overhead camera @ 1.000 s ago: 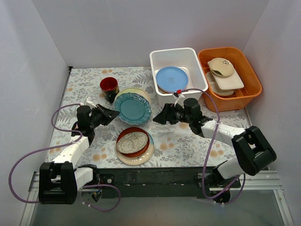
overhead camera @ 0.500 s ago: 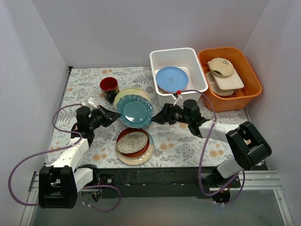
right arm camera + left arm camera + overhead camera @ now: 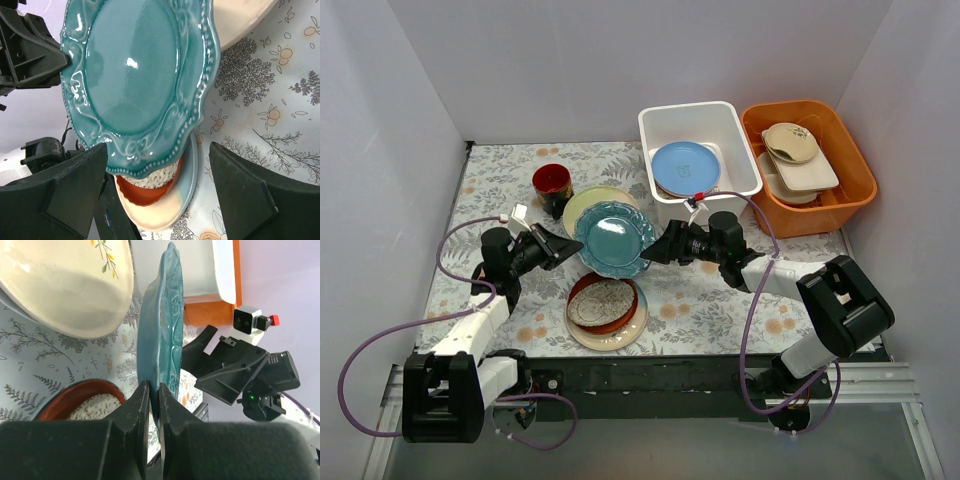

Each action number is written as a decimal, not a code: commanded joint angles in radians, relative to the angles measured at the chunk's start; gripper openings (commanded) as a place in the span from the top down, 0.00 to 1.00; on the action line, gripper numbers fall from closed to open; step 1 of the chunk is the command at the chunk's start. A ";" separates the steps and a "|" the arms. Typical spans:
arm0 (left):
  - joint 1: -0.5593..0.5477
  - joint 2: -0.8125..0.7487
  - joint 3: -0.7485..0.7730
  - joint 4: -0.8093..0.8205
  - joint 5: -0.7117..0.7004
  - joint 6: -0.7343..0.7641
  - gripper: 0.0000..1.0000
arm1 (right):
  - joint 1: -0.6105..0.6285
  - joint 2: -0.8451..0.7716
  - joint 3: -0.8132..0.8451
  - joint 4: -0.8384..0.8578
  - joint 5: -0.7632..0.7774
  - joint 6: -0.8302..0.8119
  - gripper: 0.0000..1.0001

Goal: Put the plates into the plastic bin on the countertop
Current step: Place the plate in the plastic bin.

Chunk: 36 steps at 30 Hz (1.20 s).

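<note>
**While left gripper clamps teal plate, right gripper stands wide**

Left gripper [image 3: 152, 390]: fingers pinched shut on the rim of the glossy teal scalloped plate [image 3: 615, 238], seen edge-on from its wrist. Right gripper [image 3: 658, 248]: jaws spread, empty, just beside the plate's opposite rim; contact cannot be told. Plate is held off the leaf-and-flower patterned countertop [image 3: 700, 300], outside the white rectangular plastic bin [image 3: 695, 107], which holds a light blue round plate [image 3: 685, 167]. Plain pale walls enclose the counter. Teal plate partly hides the pale cream plate [image 3: 588, 200] and the red-brown plate with speckled oval dish [image 3: 603, 302]. Bin floor partly covered.
</note>
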 commanded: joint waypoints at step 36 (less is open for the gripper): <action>-0.023 0.000 0.020 0.163 0.202 0.040 0.93 | 0.003 0.010 0.017 0.104 -0.068 0.038 0.99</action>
